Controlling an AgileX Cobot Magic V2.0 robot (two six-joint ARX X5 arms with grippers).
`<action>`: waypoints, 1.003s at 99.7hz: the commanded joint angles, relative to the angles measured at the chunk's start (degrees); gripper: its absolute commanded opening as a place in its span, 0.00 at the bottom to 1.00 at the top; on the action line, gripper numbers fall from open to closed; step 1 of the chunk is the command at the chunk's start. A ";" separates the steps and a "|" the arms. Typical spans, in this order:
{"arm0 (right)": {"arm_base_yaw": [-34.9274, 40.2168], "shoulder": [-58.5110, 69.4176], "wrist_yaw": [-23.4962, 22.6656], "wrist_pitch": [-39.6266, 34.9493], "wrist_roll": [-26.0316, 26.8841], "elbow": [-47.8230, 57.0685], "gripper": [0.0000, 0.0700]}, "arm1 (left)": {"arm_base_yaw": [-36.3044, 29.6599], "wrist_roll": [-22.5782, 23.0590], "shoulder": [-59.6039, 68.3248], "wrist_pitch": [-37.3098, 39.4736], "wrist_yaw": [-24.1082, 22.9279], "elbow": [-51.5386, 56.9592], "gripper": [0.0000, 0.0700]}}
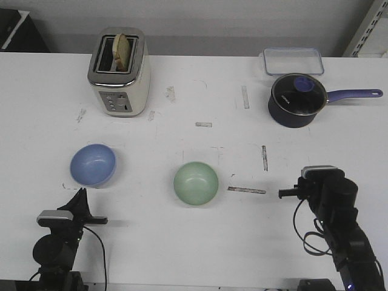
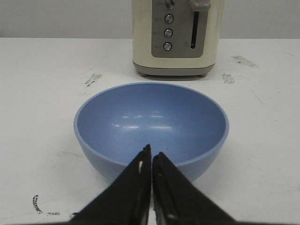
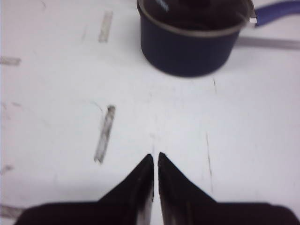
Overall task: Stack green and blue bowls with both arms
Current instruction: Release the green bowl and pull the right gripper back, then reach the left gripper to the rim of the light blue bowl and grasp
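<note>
Left gripper [image 2: 152, 159] hovering, jaws pressed together, facing blue bowl [image 1: 93, 164] near toaster [image 1: 119, 71], likely lining up grasp. Right gripper [image 3: 155, 161] likewise closed, moving. Green bowl [image 1: 196, 182] sitting right of blue bowl, unstacked.

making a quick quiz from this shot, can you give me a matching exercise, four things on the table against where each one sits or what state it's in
Things:
1. blue bowl
2. green bowl
3. toaster
4. saucepan

Places or states:
A. far right of the table, glass lid on
B. near the middle of the table, empty
C. far left, a slice sticking out of one slot
D. just ahead of the shut left claw, empty

Pairs: 1-D, 2-B, 3-C, 4-A
</note>
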 commanded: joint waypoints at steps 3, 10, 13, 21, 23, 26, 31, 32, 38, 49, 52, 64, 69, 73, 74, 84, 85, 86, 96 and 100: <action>0.07 -2.43 -1.09 3.23 -0.76 -3.48 0.01 | 0.00 -0.96 -0.07 3.04 0.04 -0.94 0.00; 0.07 -4.22 -1.57 4.48 -0.76 -5.60 0.01 | 0.00 -1.70 -0.07 5.49 0.02 0.04 0.00; 0.07 -4.66 -1.57 4.72 -0.76 -6.01 0.01 | 0.00 -2.58 -0.07 6.51 0.00 0.72 0.00; 0.07 -4.96 -1.57 5.03 -0.74 -6.12 0.01 | 0.00 -3.45 -0.04 7.93 -0.09 3.65 0.00; 0.07 -4.96 -1.57 5.25 -0.74 -6.12 0.01 | 0.00 -3.54 -0.02 7.80 -0.20 4.72 0.00; 0.07 -4.94 -1.57 5.42 -0.72 -6.12 0.01 | 0.00 -3.52 0.11 7.61 -0.20 6.47 0.00; 0.07 -4.85 -1.55 5.86 -0.72 -6.12 0.01 | 0.00 -3.52 0.70 7.43 -0.20 9.73 0.00; 0.07 -4.87 -1.55 5.90 -0.72 -6.12 0.01 | 0.00 -3.52 0.90 7.39 -0.17 10.43 0.00; 0.07 -4.87 -1.55 6.34 -0.72 -6.12 0.01 | 0.00 -3.54 2.73 7.13 -0.17 15.19 0.00; 0.07 -4.87 -1.55 6.69 -0.72 -6.12 0.01 | 0.02 -3.50 9.62 3.10 -0.17 26.69 0.00; 0.07 -4.87 -1.55 6.67 -0.72 -6.12 0.01 | 0.02 -3.45 12.72 0.48 -0.20 30.95 0.00; 0.07 -4.85 -1.55 6.78 -0.74 -6.12 0.01 | 0.02 -2.86 23.85 -8.98 -0.17 44.24 0.01; 0.07 -4.85 -1.55 6.82 -0.74 -6.12 0.01 | 0.02 -2.86 28.57 -12.90 -0.17 49.40 0.01; 0.07 -4.85 -1.55 6.88 -0.74 -6.12 0.01 | 0.02 -2.86 32.26 -15.76 -0.15 53.13 0.02; 0.07 -4.85 -1.57 6.91 -0.74 -6.12 0.01 | 0.02 -2.86 33.14 -16.46 -0.15 53.99 0.03; 0.07 -4.85 -1.55 6.93 -0.74 -6.12 0.01 | 0.02 -2.89 41.16 -22.36 -0.15 61.07 0.20; 0.07 -4.85 -1.55 6.93 -0.74 -6.12 0.01 | 0.02 -2.89 41.88 -22.84 -0.15 61.59 0.22; 0.07 -4.85 -1.57 6.93 -0.74 -6.12 0.01 | 0.02 -2.89 42.56 -23.26 -0.15 62.10 0.25; 0.07 -4.85 -1.55 6.93 -0.74 -6.12 0.01 | 0.02 -3.23 48.44 -26.01 -0.15 65.05 0.51; 0.07 -4.85 -1.55 6.95 -0.76 -6.12 0.01 | 0.02 -4.07 50.18 -26.08 -0.15 65.18 0.65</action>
